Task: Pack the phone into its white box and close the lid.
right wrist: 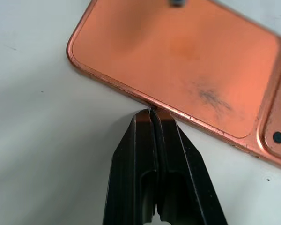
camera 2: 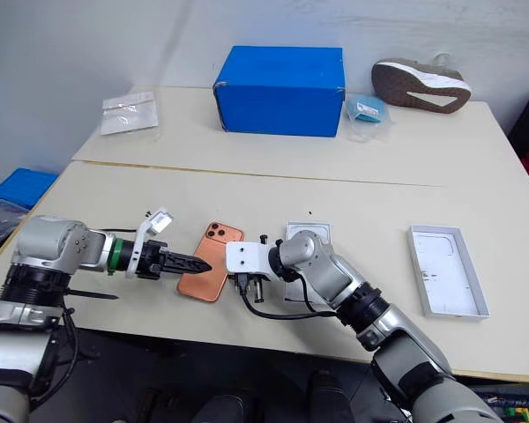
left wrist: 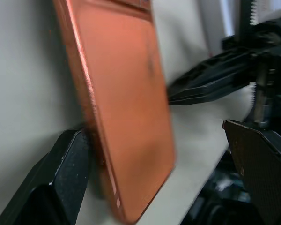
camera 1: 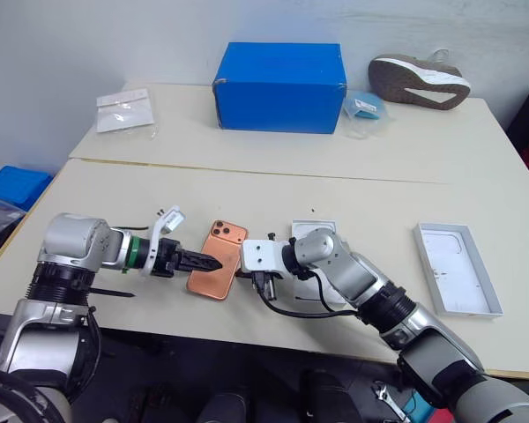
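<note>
The orange-copper phone (camera 1: 218, 258) lies back up on the near table, its camera bump at the far end. My left gripper (camera 1: 207, 262) comes in from the left and is open, its fingers (left wrist: 61, 178) standing on either side of the phone's long left edge without closing on it. My right gripper (right wrist: 152, 112) is shut and empty, its tips touching the phone's long right edge. The white box (camera 1: 310, 229) lies just right of the phone, mostly hidden under my right arm. The lid (camera 1: 454, 267) rests open side up further right.
On the far table stand a blue box (camera 1: 280, 86), a shoe (camera 1: 419, 81), a clear bag with a blue label (camera 1: 366, 107) and clear plastic bags (camera 1: 123, 110). A seam (camera 1: 273, 170) joins the two tables. A blue bin (camera 1: 13, 187) sits on the floor at left.
</note>
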